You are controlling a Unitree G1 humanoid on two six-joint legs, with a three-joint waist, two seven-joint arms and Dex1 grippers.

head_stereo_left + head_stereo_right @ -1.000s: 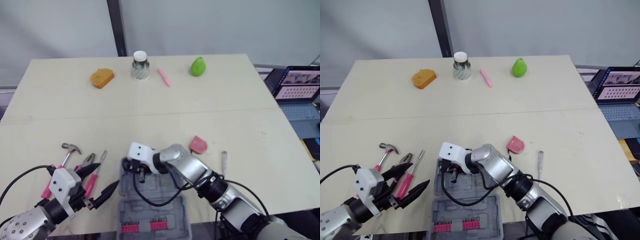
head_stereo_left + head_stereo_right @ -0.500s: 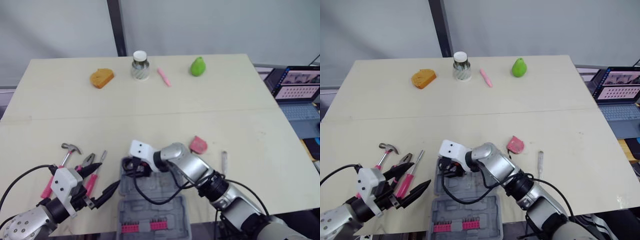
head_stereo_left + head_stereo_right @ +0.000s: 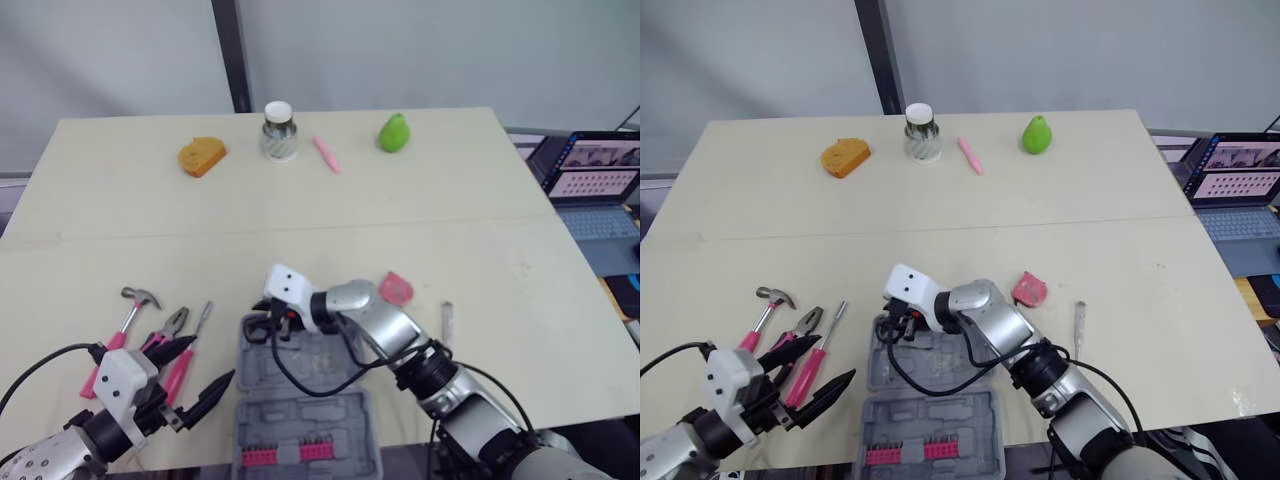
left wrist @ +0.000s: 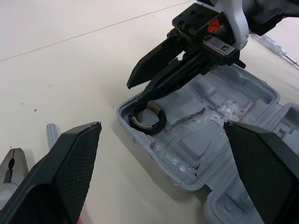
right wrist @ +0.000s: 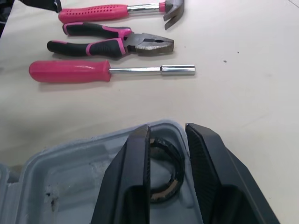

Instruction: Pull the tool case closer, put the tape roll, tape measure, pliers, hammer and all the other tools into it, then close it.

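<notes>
The grey tool case [image 3: 300, 400] lies open at the table's near edge. A black tape roll [image 4: 147, 117] lies flat in its far left corner. My right gripper [image 3: 275, 332] hovers just over that roll [image 5: 168, 158], fingers a little open and straddling it from above. My left gripper [image 3: 200, 368] hangs wide open left of the case, holding nothing. Left of the case lie the hammer [image 3: 125, 320], pliers [image 3: 170, 325] and pink screwdriver [image 3: 190, 350]. A pink tape measure [image 3: 396, 289] and a small pale screwdriver [image 3: 448, 325] lie to the right.
Along the table's far edge stand an orange bread-like piece [image 3: 203, 155], a jar [image 3: 279, 130], a pink pen [image 3: 327, 153] and a green pear [image 3: 394, 131]. A laptop [image 3: 600, 180] sits off the table's right side.
My right gripper has lifted and drawn back toward the case's far edge, leaving the tape roll in the corner. My left gripper has pulled slightly back toward me.
</notes>
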